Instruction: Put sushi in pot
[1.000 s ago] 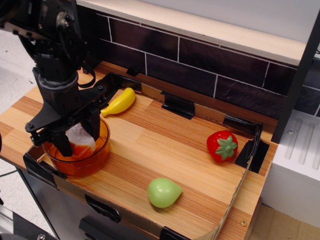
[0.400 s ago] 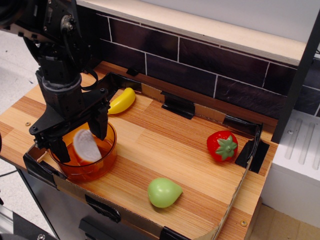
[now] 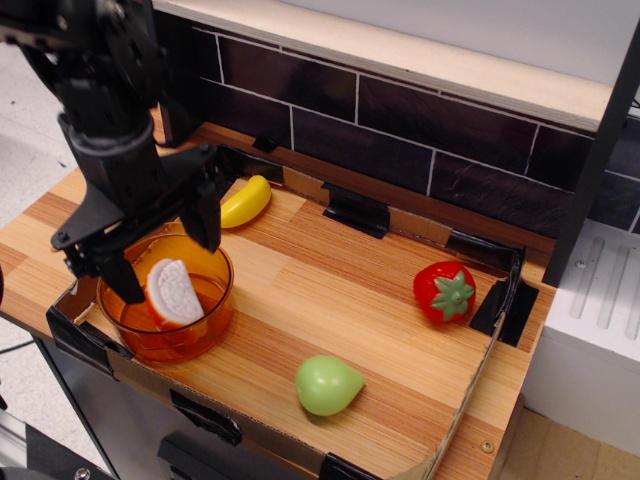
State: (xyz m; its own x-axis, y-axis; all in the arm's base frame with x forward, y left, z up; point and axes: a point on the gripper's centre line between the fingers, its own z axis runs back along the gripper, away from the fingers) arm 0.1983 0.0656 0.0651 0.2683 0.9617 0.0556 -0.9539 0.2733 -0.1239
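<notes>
The sushi (image 3: 174,294) rests inside the translucent orange pot (image 3: 205,325) at the front left of the wooden board, its white rice face turned up and right and an orange edge showing. My black gripper (image 3: 160,252) hangs above the pot with its two fingers spread wide. One finger (image 3: 118,277) is at the left of the sushi and the other (image 3: 208,222) is at the pot's far right rim. The gripper is open and holds nothing.
A yellow banana (image 3: 244,201) lies just behind the pot. A green pear (image 3: 327,384) lies at the front middle and a red strawberry (image 3: 445,291) at the right. A low black and cardboard rim (image 3: 500,300) borders the board, with a dark tiled wall behind.
My gripper opened and let the sushi go into the pot, then rose. The sushi tipped over and settled in the pot. The pot shifted slightly to the right.
</notes>
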